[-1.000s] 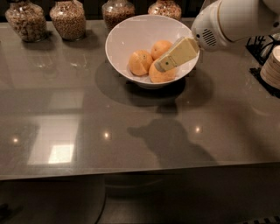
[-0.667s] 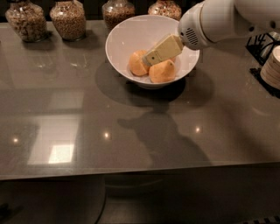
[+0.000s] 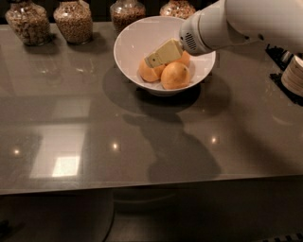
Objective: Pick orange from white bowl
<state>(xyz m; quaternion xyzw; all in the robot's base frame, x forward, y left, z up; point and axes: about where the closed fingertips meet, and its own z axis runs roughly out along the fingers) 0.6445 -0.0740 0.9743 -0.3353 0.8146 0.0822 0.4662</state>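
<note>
The white bowl (image 3: 132,42) stands on the grey table toward the back, a little right of the middle. Three oranges lie in it: one at the left (image 3: 147,73), one at the front (image 3: 175,76), and one behind (image 3: 184,59), partly hidden. My gripper (image 3: 152,60), pale yellow on a white arm (image 3: 236,21) that reaches in from the upper right, points down and left inside the bowl. Its tip is over the left orange, touching or just above it. It lies between the left and back oranges.
Several grain-filled glass jars line the back edge: (image 3: 27,22), (image 3: 73,21), (image 3: 125,12), (image 3: 177,8). A pale object on a dark stand (image 3: 293,75) sits at the right edge. The table's front edge (image 3: 142,186) runs across the lower part.
My gripper has moved left across the bowl, from over the front right orange to over the left one. The arm followed it leftward. The oranges and bowl have not moved.
</note>
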